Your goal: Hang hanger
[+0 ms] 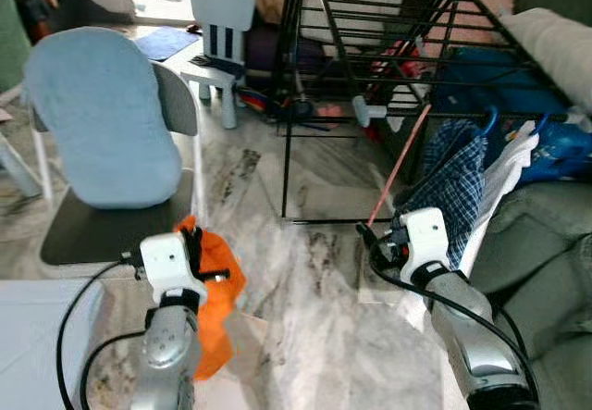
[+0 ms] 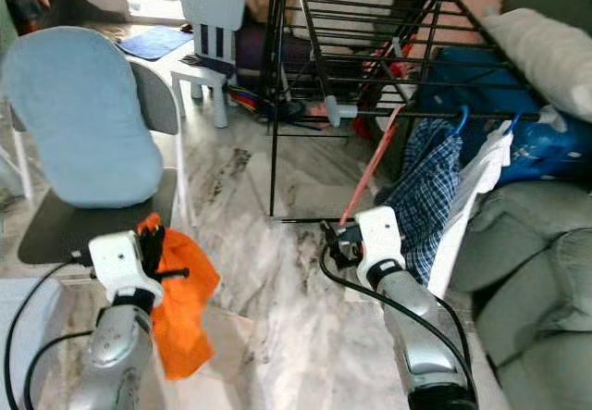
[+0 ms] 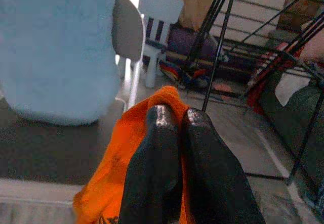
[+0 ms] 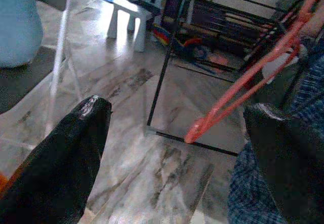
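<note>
**Pink hanger loose against the rack, right fingers spread wide**

The drying rack (image 1: pixel 388 49) fills twelve to two o'clock; the pink hanger (image 1: pixel 400 165) leans beneath it beside the checked shirt (image 1: pixel 455 183), ungripped and liable to snag there or slip. The right gripper (image 4: pixel 177 148) gapes just below; the left gripper (image 3: pixel 177 133), at seven o'clock, pinches orange cloth (image 1: pixel 213 308).

I see a thin pink hanger (image 1: pixel 400 162) slanting steeply, its upper end up among the bars of the black rack (image 1: pixel 388 49), its lower end pointing down toward the floor. It hangs just beside a blue checked shirt (image 1: pixel 455 183) on the rack. In my right wrist view its lower corner (image 4: pixel 195 131) sits between the spread fingers, touching neither.
</note>
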Controlling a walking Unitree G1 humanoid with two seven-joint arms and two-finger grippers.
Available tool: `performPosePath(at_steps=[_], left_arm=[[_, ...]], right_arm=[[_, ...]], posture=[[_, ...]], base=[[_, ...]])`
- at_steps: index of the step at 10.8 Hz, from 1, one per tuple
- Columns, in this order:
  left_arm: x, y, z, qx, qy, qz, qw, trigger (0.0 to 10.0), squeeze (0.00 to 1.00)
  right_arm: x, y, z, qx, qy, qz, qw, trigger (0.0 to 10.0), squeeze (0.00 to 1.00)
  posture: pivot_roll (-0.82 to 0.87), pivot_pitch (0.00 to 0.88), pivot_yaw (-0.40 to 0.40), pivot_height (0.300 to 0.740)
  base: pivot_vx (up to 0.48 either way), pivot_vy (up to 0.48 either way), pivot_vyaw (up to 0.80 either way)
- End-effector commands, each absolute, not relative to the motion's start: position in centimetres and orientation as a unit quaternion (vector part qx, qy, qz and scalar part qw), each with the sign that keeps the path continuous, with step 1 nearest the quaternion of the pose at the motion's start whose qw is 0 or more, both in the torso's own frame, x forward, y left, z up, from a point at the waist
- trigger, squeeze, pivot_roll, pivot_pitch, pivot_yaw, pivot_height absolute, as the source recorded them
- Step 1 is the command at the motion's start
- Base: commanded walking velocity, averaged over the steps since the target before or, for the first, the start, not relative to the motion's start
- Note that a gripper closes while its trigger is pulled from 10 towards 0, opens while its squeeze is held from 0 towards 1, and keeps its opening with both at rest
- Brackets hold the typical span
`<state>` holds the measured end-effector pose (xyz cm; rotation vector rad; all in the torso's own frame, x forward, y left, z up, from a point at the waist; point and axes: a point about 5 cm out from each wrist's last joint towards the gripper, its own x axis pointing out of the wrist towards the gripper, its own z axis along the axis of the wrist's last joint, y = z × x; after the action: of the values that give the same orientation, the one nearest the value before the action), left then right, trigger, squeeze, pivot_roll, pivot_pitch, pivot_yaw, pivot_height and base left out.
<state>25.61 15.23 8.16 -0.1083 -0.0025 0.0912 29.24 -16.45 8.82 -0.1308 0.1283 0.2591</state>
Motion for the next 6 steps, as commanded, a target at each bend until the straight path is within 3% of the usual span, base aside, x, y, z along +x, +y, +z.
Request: performPosePath(at_steps=[1, 6], left_arm=[[25.9, 15.0, 9.1, -0.054, -0.015, 0.035, 0.998, 10.0, 0.0], [26.2, 16.2, 9.9, -0.029, -0.016, 0.031, 0.999, 10.0, 0.0]], right_arm=[[29.2, -17.5, 9.4, -0.064, 0.057, 0.107, 0.991, 10.0, 0.0], [29.3, -18.1, 9.9, -0.055, 0.043, 0.063, 0.996, 10.0, 0.0]], posture=[[-0.07, 0.0, -0.106, 0.74], [-0.08, 0.0, -0.053, 0.74]], base=[[0.0, 0.0, 0.0], [0.0, 0.0, 0.0]])
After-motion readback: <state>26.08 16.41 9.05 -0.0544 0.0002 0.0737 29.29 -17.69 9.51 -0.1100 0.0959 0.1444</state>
